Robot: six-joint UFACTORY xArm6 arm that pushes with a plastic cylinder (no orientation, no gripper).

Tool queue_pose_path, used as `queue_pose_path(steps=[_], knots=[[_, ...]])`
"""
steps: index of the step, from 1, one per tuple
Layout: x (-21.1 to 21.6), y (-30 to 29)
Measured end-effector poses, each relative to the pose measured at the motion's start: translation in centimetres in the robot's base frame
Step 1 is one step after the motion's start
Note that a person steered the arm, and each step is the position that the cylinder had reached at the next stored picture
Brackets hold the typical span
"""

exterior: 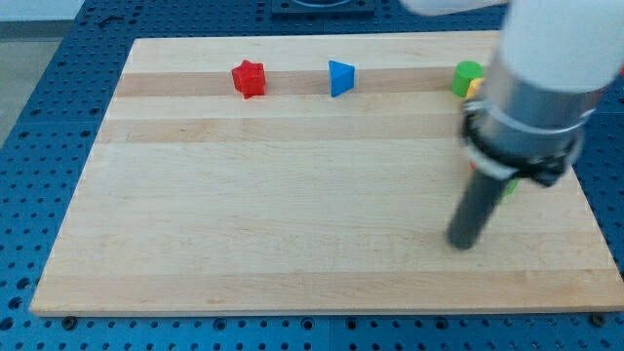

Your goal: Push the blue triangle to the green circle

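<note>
Arm (546,68) enters from the desk's (292,224) top right corner, its dark rod angled down and slightly left; my tip (464,243) is moving right of centre near the front, a short way from a green block. End effector is a bare rod, holding nothing. Blue triangle (340,78) sits by the top edge, right of the red star (249,79), unmarked and free. Green circle (467,77) lies further right, touching a half hidden yellow block (475,87).

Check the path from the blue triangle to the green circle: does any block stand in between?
No visible block does. The blue triangle and green circle lie along the view's top, bare board between them. A yellow block touches the circle's far side, partly hidden by the arm. My tip is well below, toward the view's bottom right.
</note>
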State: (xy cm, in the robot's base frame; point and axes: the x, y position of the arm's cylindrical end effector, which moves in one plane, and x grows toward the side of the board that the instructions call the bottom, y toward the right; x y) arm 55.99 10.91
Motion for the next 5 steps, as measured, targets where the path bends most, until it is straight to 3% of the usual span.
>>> queue_pose_path(steps=[1,2,3,5], knots=[[-2.1,-8.8],[-7.8,-12.3],[-14.9,-12.6],[-24.3,-13.3]])
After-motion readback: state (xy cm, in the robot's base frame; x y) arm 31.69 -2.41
